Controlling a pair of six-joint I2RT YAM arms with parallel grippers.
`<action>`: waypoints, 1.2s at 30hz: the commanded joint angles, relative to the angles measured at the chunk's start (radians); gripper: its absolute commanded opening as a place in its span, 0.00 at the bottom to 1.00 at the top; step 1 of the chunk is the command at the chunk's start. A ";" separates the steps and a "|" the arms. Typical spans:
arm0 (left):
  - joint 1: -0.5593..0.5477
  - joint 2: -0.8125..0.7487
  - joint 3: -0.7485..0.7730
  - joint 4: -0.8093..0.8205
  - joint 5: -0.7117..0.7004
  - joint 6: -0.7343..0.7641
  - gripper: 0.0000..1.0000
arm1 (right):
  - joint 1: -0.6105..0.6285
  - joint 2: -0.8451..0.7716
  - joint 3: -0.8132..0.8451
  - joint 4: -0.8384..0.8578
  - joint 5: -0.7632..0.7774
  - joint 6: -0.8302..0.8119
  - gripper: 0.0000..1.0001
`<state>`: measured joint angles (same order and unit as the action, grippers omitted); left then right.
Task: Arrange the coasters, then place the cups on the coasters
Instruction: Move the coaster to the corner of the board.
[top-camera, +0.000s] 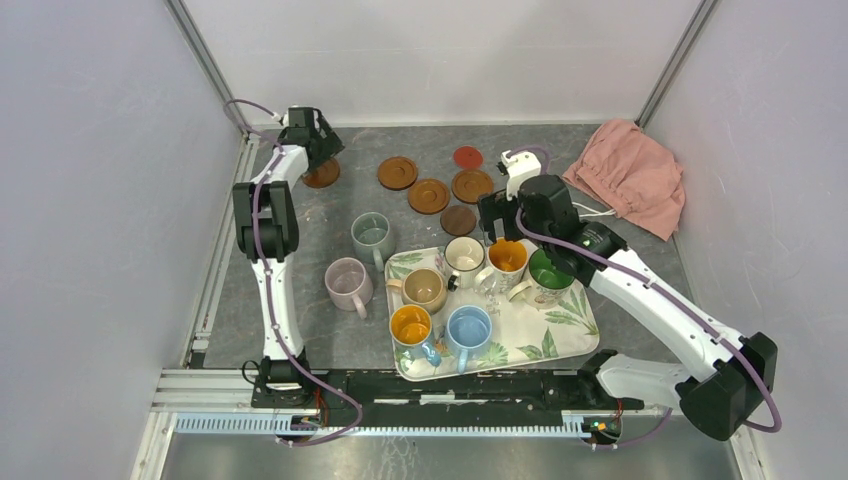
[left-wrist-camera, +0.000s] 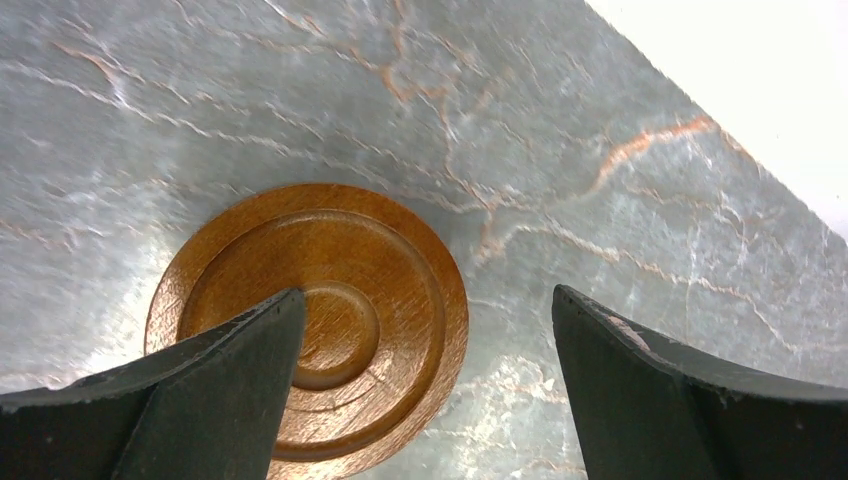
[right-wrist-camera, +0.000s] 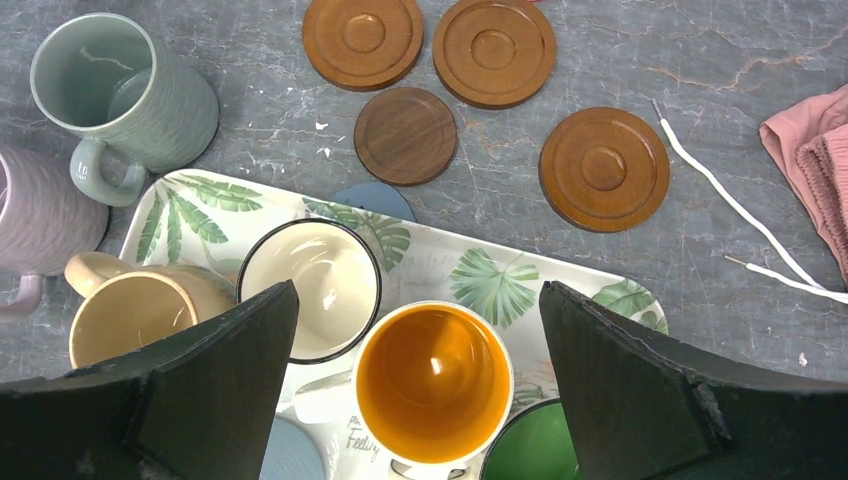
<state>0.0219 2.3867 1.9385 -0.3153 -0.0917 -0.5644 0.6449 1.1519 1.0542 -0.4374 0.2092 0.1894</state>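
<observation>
- The left claw (left-wrist-camera: 425, 300) is wide open and holds nothing. It hangs over a brown wooden coaster (left-wrist-camera: 380, 260) in the far left corner of the table (left-wrist-camera: 500, 120). I can't tell if a finger touches it.
- The right claw (right-wrist-camera: 418, 290) is wide open too, with nothing in it. It hangs over the far edge of the leaf tray (right-wrist-camera: 480, 280), above the cream cup (right-wrist-camera: 318, 285) and the orange-inside cup (right-wrist-camera: 432, 385).
- Three more brown coasters (top-camera: 428, 195), a small red coaster (top-camera: 467, 157) and a dark brown coaster (top-camera: 459, 219) lie close together on the table behind the tray.
- A grey-blue coaster (right-wrist-camera: 375, 198) peeks out at the tray's far edge.
- Four other cups stand on the tray: the tan cup (top-camera: 424, 289), the green-inside cup (top-camera: 545, 275), the light blue cup (top-camera: 469, 328) and the blue cup with orange inside (top-camera: 411, 326).
- The grey-green cup (top-camera: 372, 236) and the pale pink cup (top-camera: 348, 283) stand on the table, just left of the tray.
- A pink cloth (top-camera: 630, 175) lies in the far right corner.
</observation>
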 joint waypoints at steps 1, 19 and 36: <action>0.047 0.056 0.051 -0.063 0.020 0.041 1.00 | -0.004 0.015 0.057 0.002 -0.009 -0.005 0.98; -0.006 -0.144 0.042 -0.034 0.083 0.092 1.00 | -0.003 -0.037 0.056 -0.013 0.008 -0.018 0.98; -0.297 -0.137 0.056 -0.033 0.017 0.147 1.00 | -0.005 -0.103 0.013 -0.015 0.013 -0.018 0.98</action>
<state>-0.2382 2.2189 1.9453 -0.3584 -0.0486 -0.4751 0.6449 1.0828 1.0710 -0.4587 0.2039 0.1852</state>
